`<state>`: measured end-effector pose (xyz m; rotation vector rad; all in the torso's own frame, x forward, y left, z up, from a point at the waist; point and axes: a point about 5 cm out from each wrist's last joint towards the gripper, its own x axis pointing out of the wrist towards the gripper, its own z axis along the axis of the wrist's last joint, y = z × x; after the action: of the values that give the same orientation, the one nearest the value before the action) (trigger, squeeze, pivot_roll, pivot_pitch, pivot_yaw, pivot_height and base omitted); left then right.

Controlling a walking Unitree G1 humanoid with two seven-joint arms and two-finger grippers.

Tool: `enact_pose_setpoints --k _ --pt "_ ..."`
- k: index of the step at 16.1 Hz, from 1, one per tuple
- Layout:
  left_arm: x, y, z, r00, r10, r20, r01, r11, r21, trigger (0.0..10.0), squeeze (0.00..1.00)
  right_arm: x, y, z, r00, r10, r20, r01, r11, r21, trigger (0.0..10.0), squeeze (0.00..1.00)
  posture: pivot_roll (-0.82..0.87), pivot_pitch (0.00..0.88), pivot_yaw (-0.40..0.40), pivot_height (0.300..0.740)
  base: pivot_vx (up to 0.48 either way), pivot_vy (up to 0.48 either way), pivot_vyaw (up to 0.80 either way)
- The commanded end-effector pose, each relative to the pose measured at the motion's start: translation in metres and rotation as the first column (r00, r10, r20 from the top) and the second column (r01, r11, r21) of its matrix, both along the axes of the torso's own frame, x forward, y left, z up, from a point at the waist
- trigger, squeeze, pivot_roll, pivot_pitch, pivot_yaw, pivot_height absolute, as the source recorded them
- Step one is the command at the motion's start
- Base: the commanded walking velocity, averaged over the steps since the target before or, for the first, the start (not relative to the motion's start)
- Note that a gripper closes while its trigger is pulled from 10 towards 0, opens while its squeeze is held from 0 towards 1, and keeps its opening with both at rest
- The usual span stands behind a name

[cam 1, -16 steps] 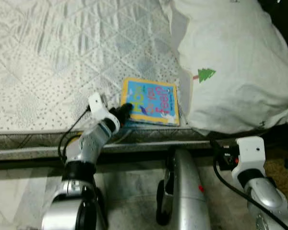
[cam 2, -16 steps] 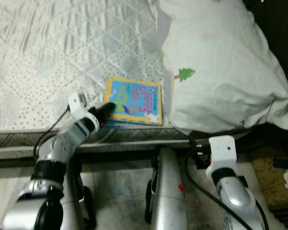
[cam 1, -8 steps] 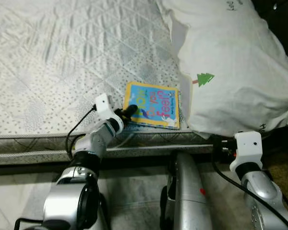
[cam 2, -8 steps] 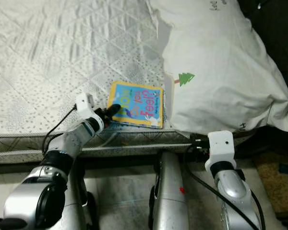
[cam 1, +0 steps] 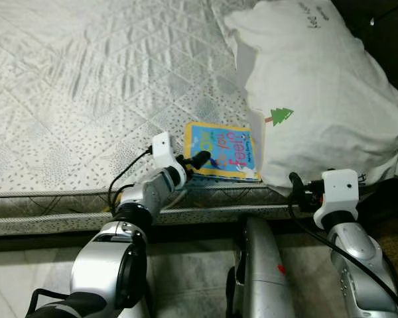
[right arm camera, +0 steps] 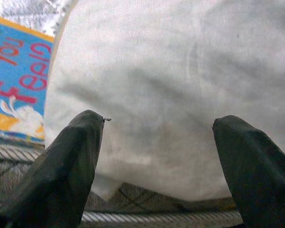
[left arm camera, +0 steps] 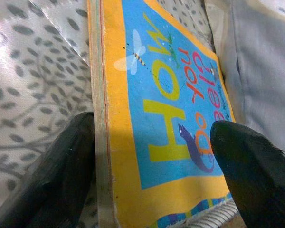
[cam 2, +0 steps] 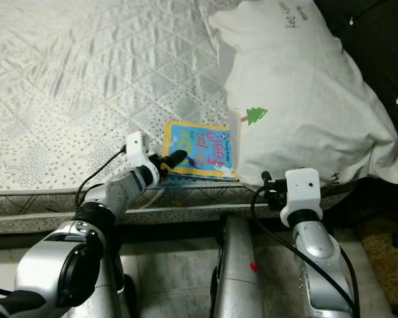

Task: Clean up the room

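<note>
Reaching: the left gripper point(left arm camera: 147, 156) is at the near corner of the picture book point(cam 1: 223, 151), fingers spread wide, one finger point(left arm camera: 61, 175) down beside the book's spine edge on the quilt, the other point(left arm camera: 251, 175) over the cover.
Book: blue cover with a yellow border, lying flat on the quilted bed point(cam 1: 86, 86) by the mattress edge; its far side tucks against the white pillow point(cam 1: 318, 99).
Contact: the book sits between the parted fingers, but nothing is gripped; whether the pads touch it, I cannot tell.
Right gripper: point(right arm camera: 156, 156) held low at the bed's edge, fingers apart and holding nothing, with the pillow straight ahead between them and a strip of the book just past one finger point(right arm camera: 66, 166).
Change: a second ago the left fingertips rested at the book's near-left corner; now they reach further along the cover toward the pillow, and the arm is stretched longer. The head camera has shifted too, so the pillow's top and its lettering show.
Pillow mark: a small green tree point(cam 2: 255, 115) printed beside the book.
</note>
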<state>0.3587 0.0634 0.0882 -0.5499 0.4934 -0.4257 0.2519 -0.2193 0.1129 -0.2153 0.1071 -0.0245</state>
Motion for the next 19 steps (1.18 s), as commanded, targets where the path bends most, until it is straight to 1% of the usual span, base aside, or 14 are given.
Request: enact_pose_setpoints --k 1,2,3,4,5,6,7,8,11,14,15,16,18,19 --pt "-0.002 -0.007 -0.001 0.999 -0.039 0.004 0.038 0.999 0.015 10.0 1.00 0.000 -0.001 -0.003 1.000 -0.012 -0.005 0.012 1.000 0.000 10.0 0.00 -0.15 0.092 -0.011 0.520 0.000 0.000 0.00" --pt "-0.004 -0.007 -0.006 0.999 -0.040 -0.005 0.040 0.998 0.048 10.0 1.00 0.003 0.000 -0.004 1.000 -0.008 0.002 0.008 1.000 0.003 10.0 0.00 -0.14 0.087 -0.009 0.520 0.000 0.000 0.00" --pt "-0.005 -0.006 -0.008 0.999 -0.039 -0.005 0.039 0.997 0.065 10.0 0.65 0.004 0.001 -0.004 1.000 -0.006 0.006 0.006 1.000 0.005 10.0 0.00 -0.14 0.083 -0.007 0.520 0.000 0.000 0.00" --pt "-0.006 -0.006 -0.008 0.999 -0.042 -0.004 0.042 0.996 0.073 10.0 0.40 0.005 0.001 -0.004 1.000 -0.005 0.008 0.005 1.000 0.007 10.0 0.00 -0.14 0.081 -0.005 0.520 0.000 0.000 0.00" --pt "-0.007 -0.005 -0.010 0.999 -0.053 -0.005 0.054 0.995 0.086 10.0 0.00 0.007 0.002 -0.004 1.000 -0.005 0.012 0.005 1.000 0.009 10.0 0.00 -0.14 0.076 0.000 0.520 0.000 0.000 0.00" --pt "-0.008 -0.003 -0.011 0.998 -0.064 0.000 0.063 0.992 0.110 10.0 0.00 0.008 0.002 -0.004 1.000 -0.006 0.016 0.006 1.000 0.012 10.0 0.00 -0.13 0.075 0.002 0.520 0.000 0.000 0.00" --pt "-0.008 -0.002 -0.011 0.998 -0.065 -0.002 0.065 0.992 0.112 10.0 0.57 0.009 0.003 -0.004 1.000 -0.006 0.017 0.006 1.000 0.013 10.0 0.00 -0.13 0.073 0.003 0.520 0.000 0.000 0.00" --pt "-0.009 0.002 -0.014 0.998 -0.061 -0.010 0.062 0.987 0.147 10.0 1.00 0.010 0.004 -0.005 1.000 -0.006 0.020 0.005 1.000 0.016 10.0 0.00 -0.13 0.071 0.005 0.520 0.000 0.000 0.00" --pt "-0.014 0.018 -0.021 0.997 -0.077 -0.016 0.079 0.974 0.211 10.0 1.00 0.012 0.004 -0.006 1.000 -0.005 0.024 0.005 1.000 0.017 10.0 0.00 -0.13 0.058 0.010 0.520 0.000 0.000 0.00" --pt "-0.020 0.037 -0.023 1.000 -0.017 -0.005 0.017 0.969 0.246 10.0 1.00 0.019 0.002 -0.006 0.999 -0.006 0.034 0.006 1.000 0.015 10.0 0.00 -0.11 0.033 0.012 0.520 0.000 0.000 0.00" --pt "-0.023 0.053 -0.015 0.996 0.059 0.066 -0.074 0.961 0.265 10.0 1.00 0.025 0.004 -0.004 0.999 -0.002 0.051 0.001 1.000 0.019 10.0 0.00 -0.10 0.018 0.014 0.520 0.000 0.000 0.00" --pt "-0.023 0.057 -0.009 0.989 0.090 0.114 -0.118 0.956 0.269 10.0 1.00 0.028 0.005 -0.002 0.998 0.001 0.062 -0.003 1.000 0.023 10.0 0.00 -0.10 0.008 0.015 0.520 0.000 0.000 0.00" --pt "-0.023 0.065 0.011 0.949 0.143 0.280 -0.220 0.938 0.267 10.0 1.00 0.042 0.012 0.004 0.995 0.014 0.095 -0.018 0.999 0.048 10.0 0.00 -0.08 0.000 0.018 0.520 0.000 0.000 0.00" --pt "-0.027 0.067 0.021 0.924 0.165 0.345 -0.253 0.940 0.229 10.0 1.00 0.047 0.017 0.008 0.992 0.027 0.122 -0.036 0.997 0.072 10.0 0.00 -0.07 0.000 0.020 0.520 0.000 0.000 0.00"
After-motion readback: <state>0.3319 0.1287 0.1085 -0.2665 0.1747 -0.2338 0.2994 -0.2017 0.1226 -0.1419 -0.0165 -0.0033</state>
